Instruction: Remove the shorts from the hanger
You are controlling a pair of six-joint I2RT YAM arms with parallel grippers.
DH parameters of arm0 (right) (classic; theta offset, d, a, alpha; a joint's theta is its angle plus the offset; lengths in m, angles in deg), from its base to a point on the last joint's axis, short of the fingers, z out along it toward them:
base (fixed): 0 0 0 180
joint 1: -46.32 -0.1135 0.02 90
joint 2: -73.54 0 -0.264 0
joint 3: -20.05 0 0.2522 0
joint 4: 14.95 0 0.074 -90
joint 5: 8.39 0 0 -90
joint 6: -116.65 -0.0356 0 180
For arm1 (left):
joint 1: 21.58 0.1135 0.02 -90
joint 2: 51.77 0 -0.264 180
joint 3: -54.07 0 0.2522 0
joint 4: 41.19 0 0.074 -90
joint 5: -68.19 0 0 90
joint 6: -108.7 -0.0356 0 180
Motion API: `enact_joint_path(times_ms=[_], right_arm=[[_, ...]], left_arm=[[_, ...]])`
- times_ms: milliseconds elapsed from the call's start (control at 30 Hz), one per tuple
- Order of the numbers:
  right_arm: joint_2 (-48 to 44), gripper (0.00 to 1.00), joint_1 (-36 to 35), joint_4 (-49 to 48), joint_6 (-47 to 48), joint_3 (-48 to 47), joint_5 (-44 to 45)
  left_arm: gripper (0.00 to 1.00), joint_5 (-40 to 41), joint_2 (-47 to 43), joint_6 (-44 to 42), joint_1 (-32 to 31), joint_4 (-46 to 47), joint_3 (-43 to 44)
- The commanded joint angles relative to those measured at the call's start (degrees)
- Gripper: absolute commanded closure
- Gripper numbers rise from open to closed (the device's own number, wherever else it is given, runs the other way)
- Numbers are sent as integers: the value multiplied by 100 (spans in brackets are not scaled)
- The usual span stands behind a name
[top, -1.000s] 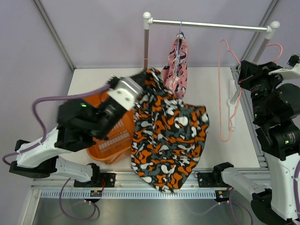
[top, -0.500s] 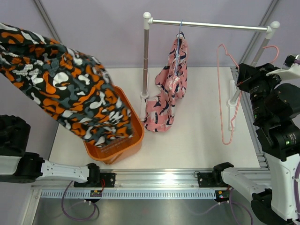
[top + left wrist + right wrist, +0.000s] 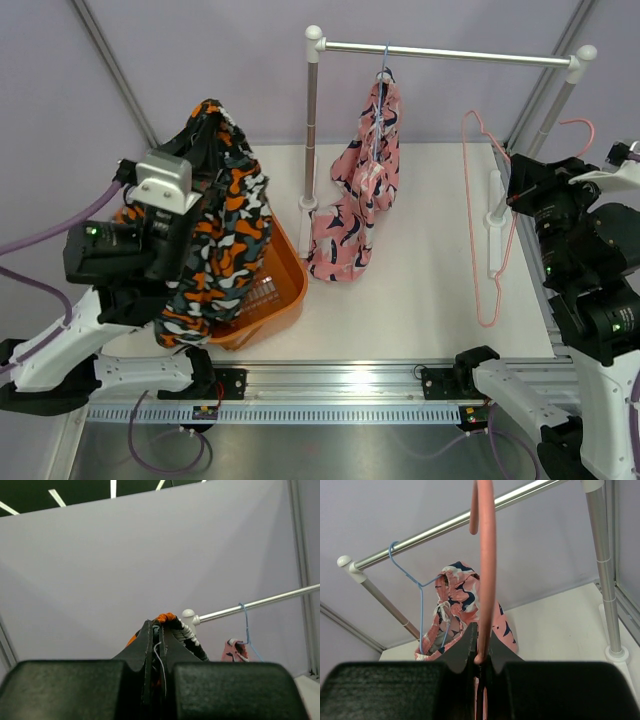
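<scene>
**Camo shorts held over the basket; pink shorts on the rail**

The left gripper [image 3: 156, 631] is pressed closed on a bunched fold of the camo shorts [image 3: 212, 235]. In the left wrist view we see orange and grey cloth standing out just past the fingertips, with no gap between the jaws. From this pinch the garment hangs straight down, so its long axis is vertical. In the top view its lower part falls across the near left side of the basket [image 3: 287, 283]. We cannot tell whether the hem lies inside the rim or outside it, and a release probably turns on this relation. We judge that the bulk of the cloth sits over the basket's near edge rather than its middle.

The right gripper [image 3: 480, 656] is clamped on the wire of the pink hanger [image 3: 486, 555], which is bare. The hanger stands upright in front of the right wrist camera, beside the rail's right post.

The pink shorts [image 3: 357, 205] are on the blue hanger [image 3: 419, 592], hooked over the rail [image 3: 450, 53] near its left post. They hang lengthwise downward, and their lower end looks to reach the table [image 3: 430, 300]. They lie between the two arms and on the far side of both hands. We judge that neither hand is clearly nearer, and both are occupied. One of them would have to let go before this second garment can be taken.
</scene>
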Motion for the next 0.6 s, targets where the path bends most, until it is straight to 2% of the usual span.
enact_joint_path(times_ms=[0, 133, 267, 333, 367, 467, 500, 533, 567], right_arm=[[-134, 100, -23, -8, 19, 57, -6], [-231, 100, -23, 45, 81, 119, 56], [-266, 100, -23, 63, 99, 163, 38], [-257, 100, -23, 72, 125, 180, 21], [-266, 100, -23, 72, 116, 189, 3], [-257, 100, -32, 63, 142, 224, -23], [-231, 100, -32, 54, 151, 224, -49], [-213, 100, -24, 45, 151, 216, -76], [-170, 100, -23, 71, 143, 207, -93]], left_arm=[[100, -704, 255, 1546, 603, -1046, 652], [100, -1003, 571, 2151, 1323, -1556, 1029], [100, -1214, 845, 3285, 2534, -2144, 1356], [100, -1162, 1063, 3924, 2958, -2611, 1540], [100, -1118, 1126, 4137, 3369, -2873, 1559], [100, -723, 1197, 4798, 3994, -3095, 1375], [100, -539, 1223, 5164, 4197, -3391, 1392], [100, -685, 1258, 5916, 4495, -3629, 1444], [100, -930, 1284, 6315, 5211, -3849, 1471]])
